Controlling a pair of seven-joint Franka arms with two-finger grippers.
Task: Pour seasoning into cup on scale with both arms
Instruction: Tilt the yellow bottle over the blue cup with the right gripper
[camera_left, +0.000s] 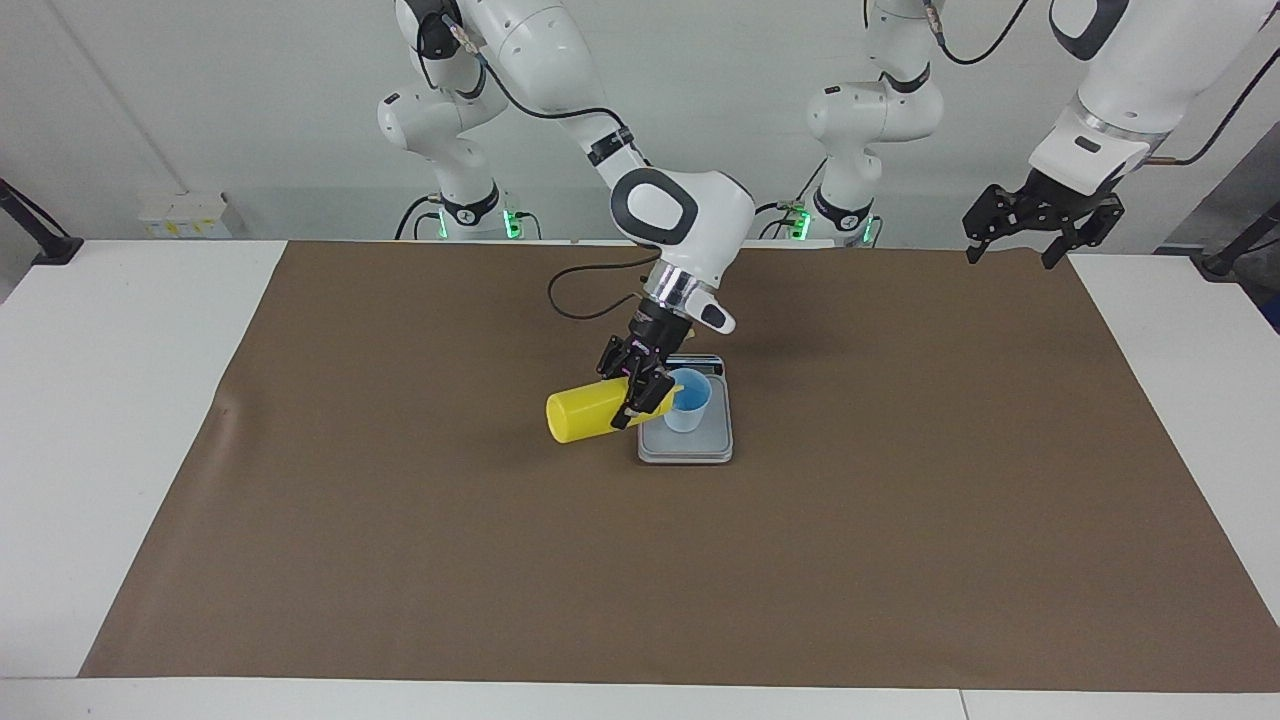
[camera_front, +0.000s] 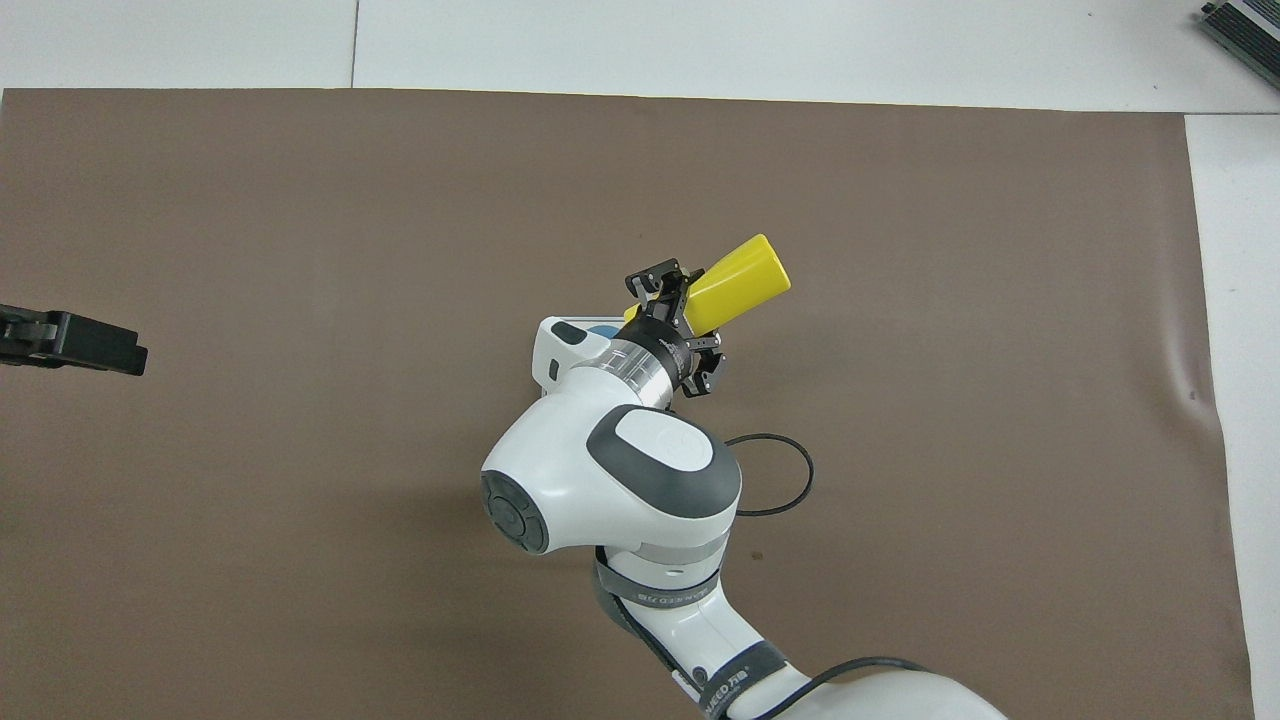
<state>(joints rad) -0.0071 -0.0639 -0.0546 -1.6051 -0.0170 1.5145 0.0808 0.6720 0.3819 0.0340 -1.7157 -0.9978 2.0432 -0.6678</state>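
Note:
The yellow seasoning bottle (camera_left: 585, 412) (camera_front: 738, 283) is tipped on its side in the air, its nozzle end pointing into the pale blue cup (camera_left: 687, 400). My right gripper (camera_left: 640, 392) (camera_front: 678, 325) is shut on the bottle near its neck. The cup stands upright on the silver-grey scale (camera_left: 700, 445), in the middle of the brown mat. In the overhead view the right arm hides the scale and nearly all of the cup. My left gripper (camera_left: 1018, 240) (camera_front: 70, 340) hangs open and empty over the mat's edge at the left arm's end, waiting.
A brown mat (camera_left: 900, 520) covers most of the white table. A black cable (camera_left: 575, 300) loops in the air from the right arm, nearer to the robots than the scale. A dark device (camera_front: 1245, 25) shows at the table's far corner in the overhead view.

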